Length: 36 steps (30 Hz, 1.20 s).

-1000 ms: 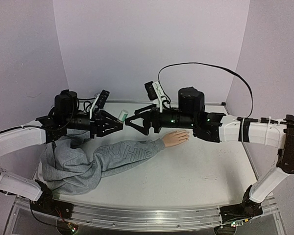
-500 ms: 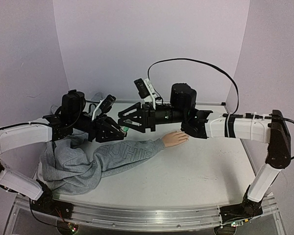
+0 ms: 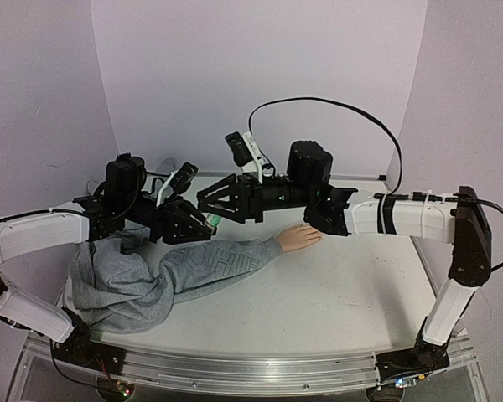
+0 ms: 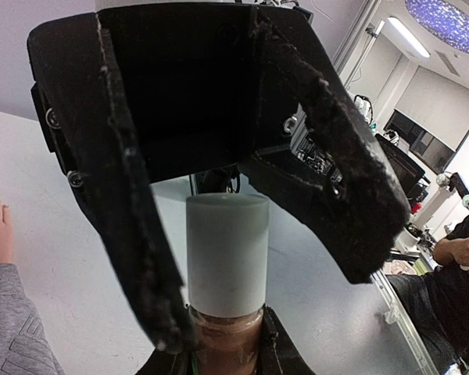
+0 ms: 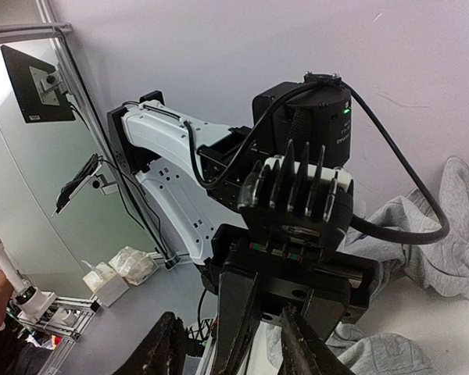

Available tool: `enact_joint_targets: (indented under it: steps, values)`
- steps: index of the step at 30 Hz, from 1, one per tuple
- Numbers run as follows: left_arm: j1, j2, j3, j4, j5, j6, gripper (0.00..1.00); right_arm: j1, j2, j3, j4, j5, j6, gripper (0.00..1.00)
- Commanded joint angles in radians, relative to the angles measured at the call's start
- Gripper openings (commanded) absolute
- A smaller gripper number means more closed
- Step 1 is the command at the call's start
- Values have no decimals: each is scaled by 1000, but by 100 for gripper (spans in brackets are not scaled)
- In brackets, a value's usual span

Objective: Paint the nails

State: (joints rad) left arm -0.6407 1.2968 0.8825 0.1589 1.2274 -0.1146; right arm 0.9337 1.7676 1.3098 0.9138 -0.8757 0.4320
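Observation:
My left gripper (image 3: 199,224) is shut on a small bottle of brownish polish (image 4: 227,337) with a pale cap (image 4: 227,254), held above the grey sleeve (image 3: 222,264). My right gripper (image 3: 208,209) faces it from the right. Its black fingers (image 4: 117,203) flank the cap: one lies along the cap's left side and the other stands close to its upper right. Whether they press on the cap does not show. The peach mannequin hand (image 3: 300,237) lies flat on the table, under the right arm. Its nails are too small to make out. In the right wrist view the cap is out of sight below the picture's bottom edge.
The grey sweatshirt (image 3: 117,285) is bunched at the left of the white table (image 3: 344,293), under the left arm. A black cable (image 3: 335,105) loops above the right arm. Lilac walls close in the back and both sides.
The right arm has reached left to the bottle and its jaws have narrowed around the cap. The left arm shifted slightly right and lower at first, then held still.

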Motion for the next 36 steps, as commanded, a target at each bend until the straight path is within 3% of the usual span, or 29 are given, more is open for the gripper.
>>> enact_joint_targets:
  steps: [1,8,19,24,31,36]
  values:
    - [-4,-11,55,47,20,-10,0,-2,0,35,83,-22,5,43]
    - [-4,-16,54,49,11,-8,0,-2,5,29,85,-22,8,35]
    - [-4,-26,52,51,2,-4,0,-1,22,31,91,-19,20,31]
    - [-2,-38,46,51,-36,-2,0,5,27,29,94,-10,27,18]
    - [24,-123,-11,51,-304,26,0,24,29,6,71,103,20,0]
    - [29,-224,-87,51,-673,85,0,89,58,40,-32,417,58,0]
